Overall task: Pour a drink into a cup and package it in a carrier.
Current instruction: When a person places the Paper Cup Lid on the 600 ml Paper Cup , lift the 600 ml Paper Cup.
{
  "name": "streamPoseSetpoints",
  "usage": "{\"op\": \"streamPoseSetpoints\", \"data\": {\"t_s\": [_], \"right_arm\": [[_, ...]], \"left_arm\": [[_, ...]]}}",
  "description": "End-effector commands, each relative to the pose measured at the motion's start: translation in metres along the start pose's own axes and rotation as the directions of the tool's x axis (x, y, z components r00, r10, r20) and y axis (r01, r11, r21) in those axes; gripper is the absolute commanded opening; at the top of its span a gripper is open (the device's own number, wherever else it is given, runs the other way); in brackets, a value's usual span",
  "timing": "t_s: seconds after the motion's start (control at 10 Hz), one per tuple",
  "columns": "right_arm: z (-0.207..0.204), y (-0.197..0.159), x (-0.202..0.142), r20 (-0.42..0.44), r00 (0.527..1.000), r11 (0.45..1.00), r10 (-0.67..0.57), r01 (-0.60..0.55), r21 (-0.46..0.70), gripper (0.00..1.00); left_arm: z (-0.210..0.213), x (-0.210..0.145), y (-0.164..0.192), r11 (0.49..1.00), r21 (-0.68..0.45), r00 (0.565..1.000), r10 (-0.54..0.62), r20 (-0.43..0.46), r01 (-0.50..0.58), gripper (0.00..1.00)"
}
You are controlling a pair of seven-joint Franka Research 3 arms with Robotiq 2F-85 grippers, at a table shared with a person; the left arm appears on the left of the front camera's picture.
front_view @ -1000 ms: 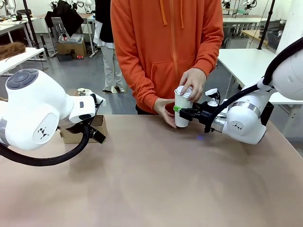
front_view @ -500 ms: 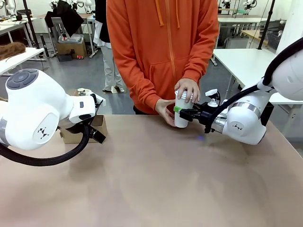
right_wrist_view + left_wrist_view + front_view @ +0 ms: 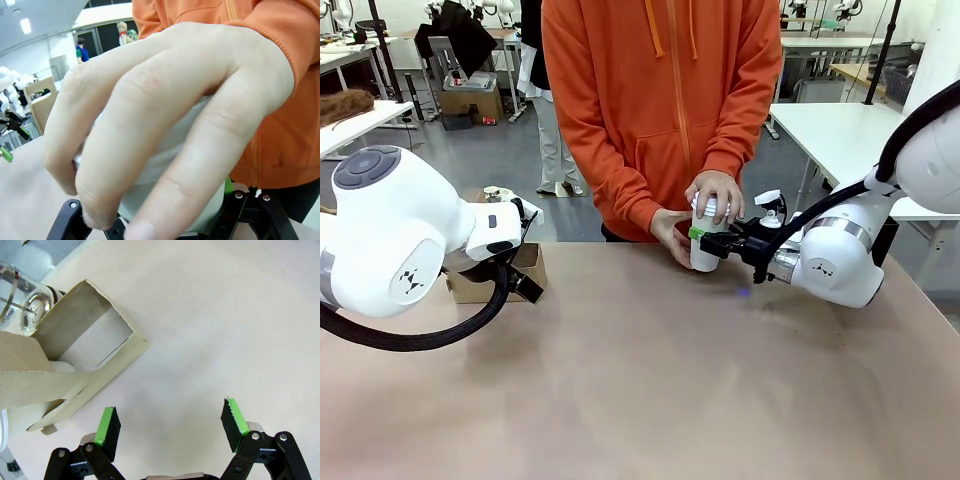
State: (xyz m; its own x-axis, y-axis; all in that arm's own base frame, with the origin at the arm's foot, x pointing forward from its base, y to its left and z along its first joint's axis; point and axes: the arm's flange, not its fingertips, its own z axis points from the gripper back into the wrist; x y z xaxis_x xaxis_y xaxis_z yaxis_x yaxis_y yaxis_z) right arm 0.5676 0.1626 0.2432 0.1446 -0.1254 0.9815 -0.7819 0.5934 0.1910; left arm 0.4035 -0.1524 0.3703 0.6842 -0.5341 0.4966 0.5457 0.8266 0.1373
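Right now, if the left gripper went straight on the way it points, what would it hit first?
Most likely the bare table. The left gripper, open, aims down at it, and the carrier lies off to one side of that line, though how close is hard to judge.

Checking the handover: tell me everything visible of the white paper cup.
The tall white paper cup stands upright on the tan table near its far edge. The right pincer is shut on its upper side, one green pad showing. The person's upper hand covers its top, the person's lower hand cups its side; its contents are hidden.
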Motion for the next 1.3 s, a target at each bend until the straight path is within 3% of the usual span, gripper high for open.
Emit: {"op": "streamPoseSetpoints", "data": {"t_s": [0.0,1.2], "right_arm": [[-0.0043,0.0042,0.0094,0.017,1.000,1.000,0.006,-0.006,0.006,0.80],[-0.0043,0.0042,0.0094,0.017,1.000,1.000,0.006,-0.006,0.006,0.80]], "left_arm": [[0.0004,-0.0002,0.0005,1.000,-0.002,1.000,0.002,0.001,-0.002,1.00],[0.0004,-0.0002,0.0005,1.000,-0.002,1.000,0.002,0.001,-0.002,1.00]]}}
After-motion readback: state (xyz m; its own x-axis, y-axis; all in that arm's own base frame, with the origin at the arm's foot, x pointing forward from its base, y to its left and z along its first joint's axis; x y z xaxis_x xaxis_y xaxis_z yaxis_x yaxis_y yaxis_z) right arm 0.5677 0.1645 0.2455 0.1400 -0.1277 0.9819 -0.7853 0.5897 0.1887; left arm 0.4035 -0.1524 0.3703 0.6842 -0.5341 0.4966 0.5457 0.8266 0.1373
